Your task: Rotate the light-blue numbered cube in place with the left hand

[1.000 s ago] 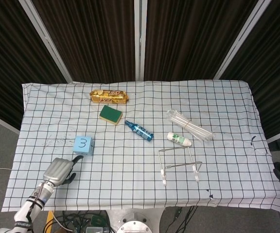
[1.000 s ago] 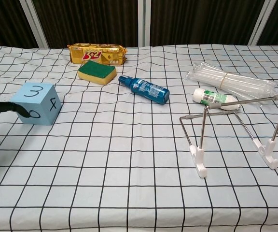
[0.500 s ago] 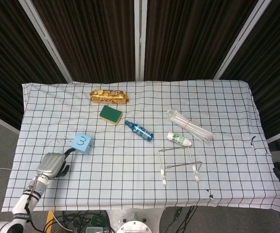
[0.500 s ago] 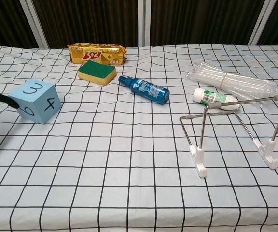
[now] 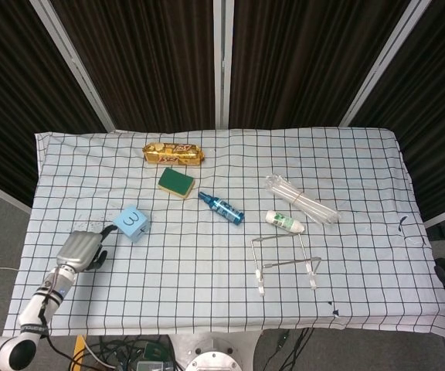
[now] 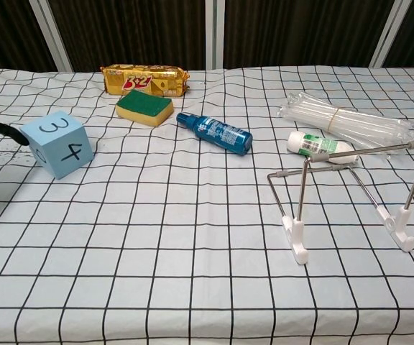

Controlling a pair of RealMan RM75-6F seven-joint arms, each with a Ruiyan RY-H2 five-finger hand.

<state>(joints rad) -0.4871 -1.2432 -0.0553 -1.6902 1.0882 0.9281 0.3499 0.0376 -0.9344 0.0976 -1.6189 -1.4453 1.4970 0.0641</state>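
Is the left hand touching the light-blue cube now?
Touching, it seems: in the head view a fingertip of the left hand meets the light-blue cube at its left edge, with no gap visible.

Left robot hand (image 5: 78, 250) at tabletop (image 5: 168, 294) near-left corner; cube (image 5: 131, 222) just beyond fingertips, up-right. Bare cloth right of hand, wide lane to wire stand (image 5: 284, 261). Sponge (image 5: 176, 182), snack packet (image 5: 174, 153), blue bottle (image 5: 221, 207) beyond cube, well apart from hand
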